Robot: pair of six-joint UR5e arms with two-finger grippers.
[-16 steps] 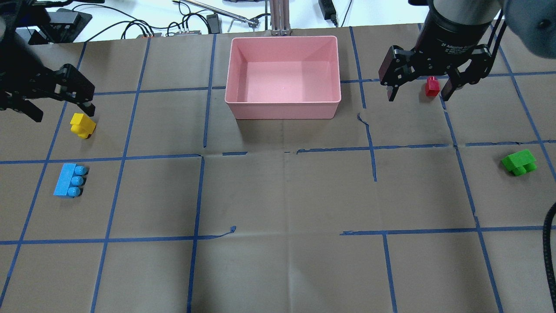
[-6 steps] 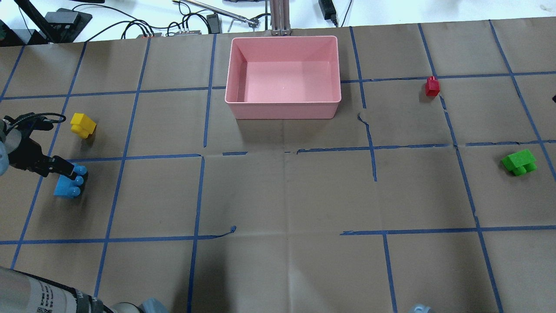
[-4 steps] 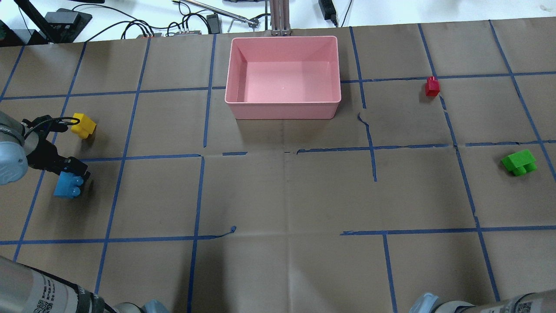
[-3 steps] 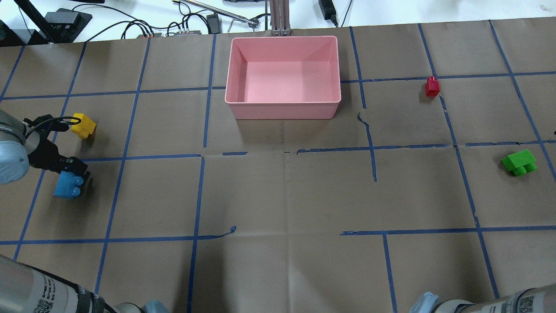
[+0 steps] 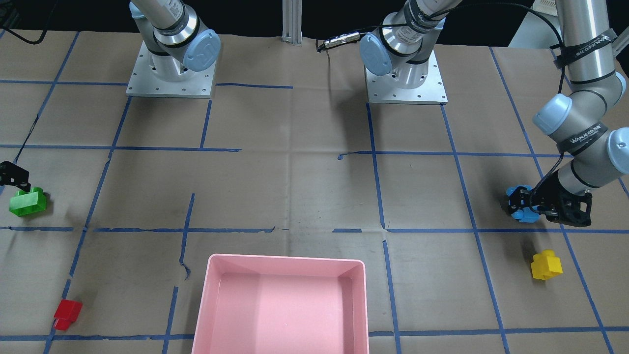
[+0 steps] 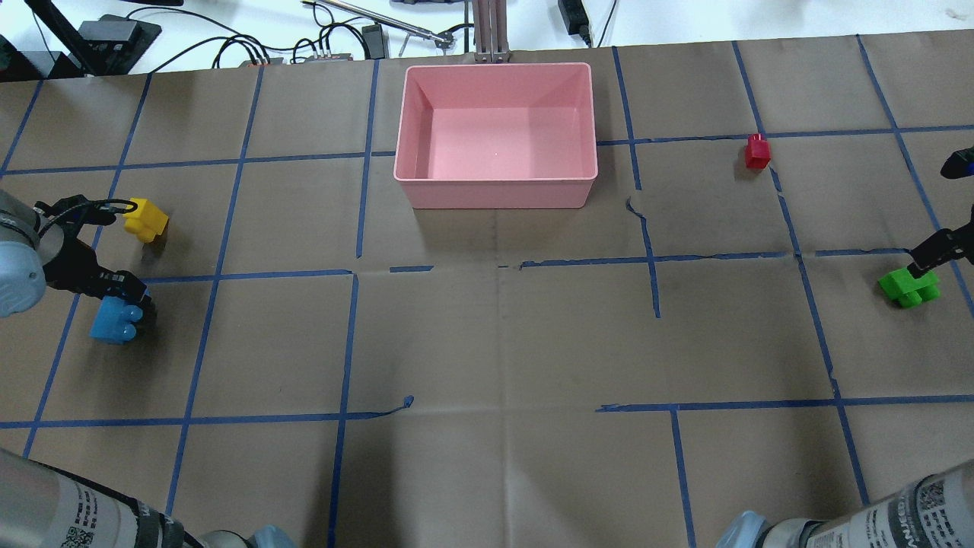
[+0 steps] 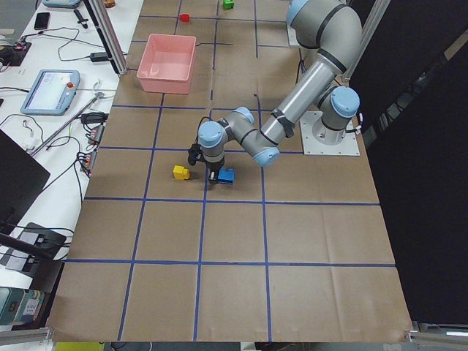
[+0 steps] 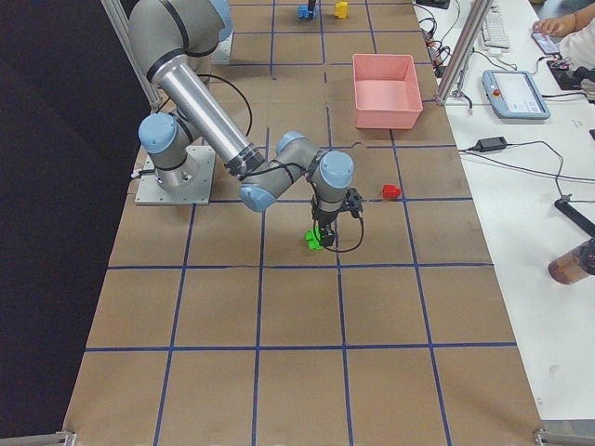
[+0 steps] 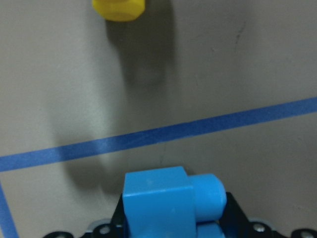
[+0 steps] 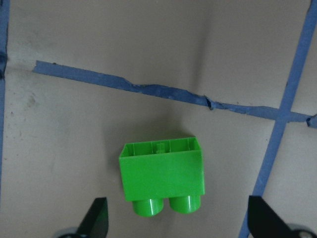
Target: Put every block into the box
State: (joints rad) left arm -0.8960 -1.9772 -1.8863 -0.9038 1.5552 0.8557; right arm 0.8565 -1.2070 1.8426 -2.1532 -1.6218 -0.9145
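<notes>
Left end effector point(image 6: 128, 298) is clamped on the light blue three-stud plastic brick point(image 6: 112, 324). The wrist view shows the brick point(image 9: 158, 203) filling the space between the jaws. Can't tell if it is off the brown paper tabletop point(image 6: 494, 342) yet. Its long axis lies level, across the way the end effector points, and the hold is near the middle, with the studs pointing sideways. Hard, light, smooth plastic. A grip near the middle should let it pivot little.

The yellow single-stud plastic brick point(image 9: 119, 9) sits ahead of the left end effector, past a blue tape line point(image 9: 198, 128), not touching anything.

Right end effector point(image 10: 179, 221) has its jaws wide apart, low over the green two-stud plastic brick point(image 10: 162, 176), not touching it. The brick lies on its side just ahead of the fingertips. Its studs point back at the end effector and its hollow underside faces away. Its long axis runs across, in line with the closing direction, so the jaws would land on the two short end faces. It is rigid and light and looks slick. The gap looks wider than the brick, so it should fit once the end effector advances a bit.

The small red plastic brick point(image 6: 757, 150) is well apart from the right end effector. The shallow pink plastic tray point(image 6: 494, 196) is well apart from both end effectors, and none of the four bricks is in it.
</notes>
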